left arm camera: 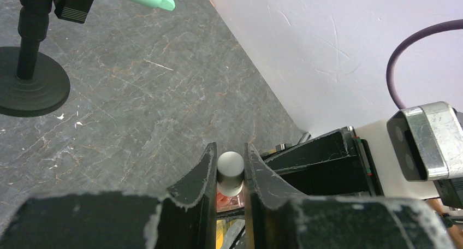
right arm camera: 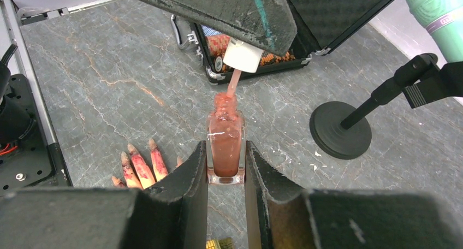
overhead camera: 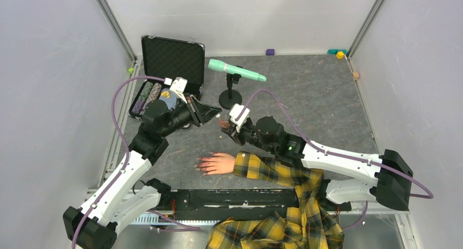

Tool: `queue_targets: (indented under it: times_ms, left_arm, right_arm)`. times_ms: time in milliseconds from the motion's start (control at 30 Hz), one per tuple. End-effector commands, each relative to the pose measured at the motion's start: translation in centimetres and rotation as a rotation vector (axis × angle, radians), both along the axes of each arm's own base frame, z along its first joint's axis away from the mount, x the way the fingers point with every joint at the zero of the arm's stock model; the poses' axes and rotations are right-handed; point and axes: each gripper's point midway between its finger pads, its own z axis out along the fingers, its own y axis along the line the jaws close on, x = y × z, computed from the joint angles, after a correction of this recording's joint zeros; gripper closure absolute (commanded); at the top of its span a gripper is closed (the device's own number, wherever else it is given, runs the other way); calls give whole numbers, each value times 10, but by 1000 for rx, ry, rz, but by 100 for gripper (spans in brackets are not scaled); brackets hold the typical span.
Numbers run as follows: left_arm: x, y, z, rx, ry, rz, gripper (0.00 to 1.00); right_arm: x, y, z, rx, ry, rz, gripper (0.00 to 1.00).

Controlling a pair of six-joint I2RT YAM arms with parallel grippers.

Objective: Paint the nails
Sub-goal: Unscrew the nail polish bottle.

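Brush [right arm camera: 232, 84] sits in the bottle [right arm camera: 225, 130], which the right tool [right arm camera: 225, 146] pinches; left tool [left arm camera: 230, 153] pinches the cap [left arm camera: 230, 168]. Lift straight, wipe on the neck, reach the nails [right arm camera: 141, 164] lower left.

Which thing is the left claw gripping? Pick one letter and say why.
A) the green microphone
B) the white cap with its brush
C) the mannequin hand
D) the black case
B: the left claw is shut on the white cap, its brush stem reaching the neck of the polish bottle that the right claw holds.
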Motion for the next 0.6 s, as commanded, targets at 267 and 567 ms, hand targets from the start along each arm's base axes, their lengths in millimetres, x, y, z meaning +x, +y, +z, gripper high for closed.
queue_targets:
  times_ms: [267, 567]
  left_arm:
    - [-1, 1, 20, -35, -60, -5, 98]
    - [1, 4, 22, -33, -68, 22, 98]
  right_arm:
    - [0, 18, 36, 96, -38, 32, 100]
    - [0, 23, 21, 49, -23, 50, 100]
